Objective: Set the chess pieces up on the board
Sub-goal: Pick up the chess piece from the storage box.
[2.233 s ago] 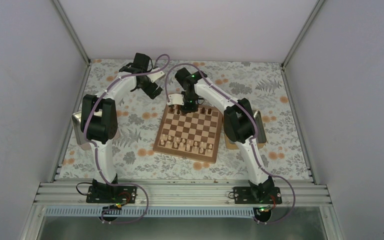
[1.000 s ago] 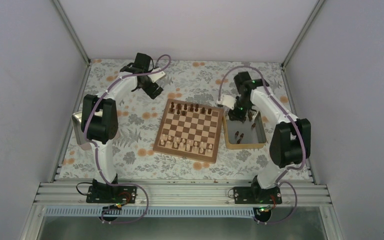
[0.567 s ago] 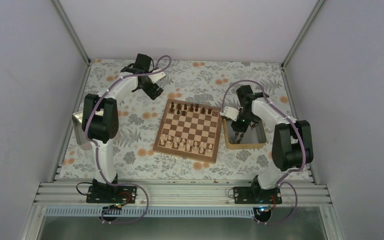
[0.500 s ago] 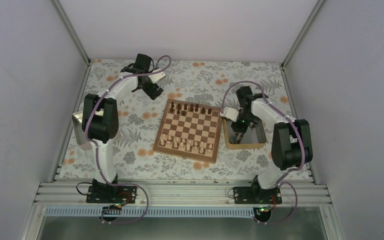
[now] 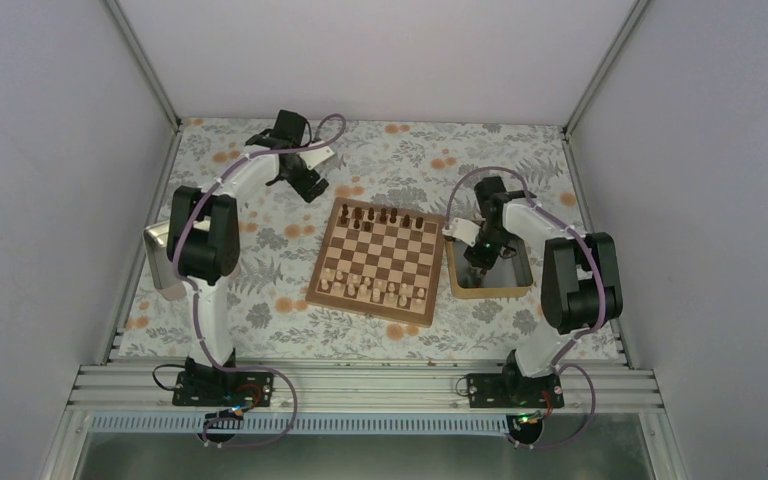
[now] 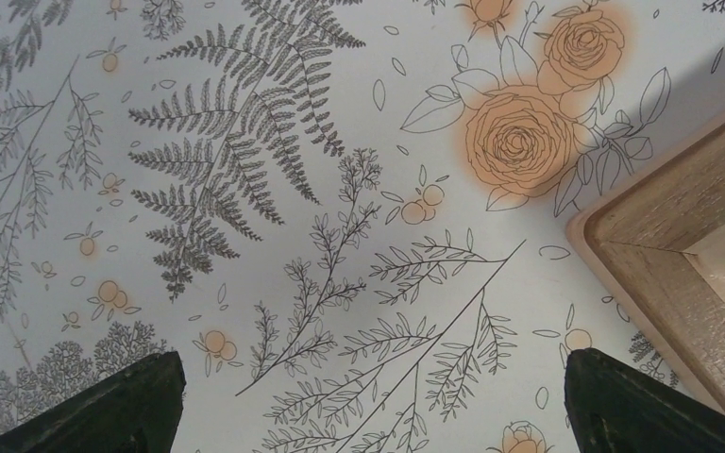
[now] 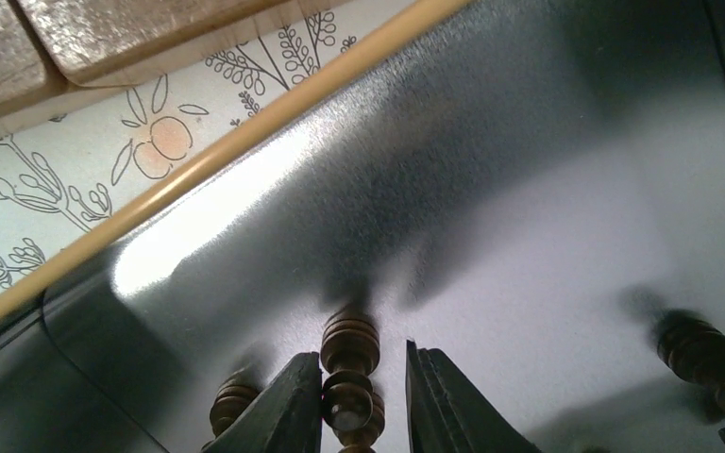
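Only up close (wrist view): right gripper around chess piece.

Left pincer spread wide, arm reaching far; right pincer pointing down, fingers close, possibly clamped.

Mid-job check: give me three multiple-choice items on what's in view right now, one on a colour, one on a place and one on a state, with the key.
1. What colour are the pieces on the far row of the board?
A. pale
B. red
C. dark brown

2. Where is the right gripper?
A. over the board
B. down in the tray
C. off the table

3. How are the left gripper fingers?
A. spread, holding nothing
B. shut on a pawn
C. clamped on the board's edge

Key:
1 C, the top view shows dark men there.
2 B, its wrist view shows the tray floor and a dark piece between the fingers.
3 A, only cloth shows between them.
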Robot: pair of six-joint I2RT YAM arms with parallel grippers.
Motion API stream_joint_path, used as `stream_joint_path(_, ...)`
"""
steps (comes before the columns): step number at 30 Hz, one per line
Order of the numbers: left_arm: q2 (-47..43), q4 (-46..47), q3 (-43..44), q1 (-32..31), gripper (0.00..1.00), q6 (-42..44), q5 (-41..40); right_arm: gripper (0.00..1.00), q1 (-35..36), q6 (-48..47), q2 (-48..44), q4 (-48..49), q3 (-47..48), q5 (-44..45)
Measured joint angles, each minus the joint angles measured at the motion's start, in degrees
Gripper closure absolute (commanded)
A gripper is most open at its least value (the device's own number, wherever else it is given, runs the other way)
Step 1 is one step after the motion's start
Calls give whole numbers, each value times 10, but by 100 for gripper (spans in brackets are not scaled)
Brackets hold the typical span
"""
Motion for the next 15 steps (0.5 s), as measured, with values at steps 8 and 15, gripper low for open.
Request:
stream_joint_path(8, 11, -2, 0, -1, 0, 4, 0, 79, -4, 0, 3, -1, -1, 0)
stream_joint_path(15, 14, -5, 0, -3, 0, 8, 0, 90, -4, 0, 7, -2, -1, 3)
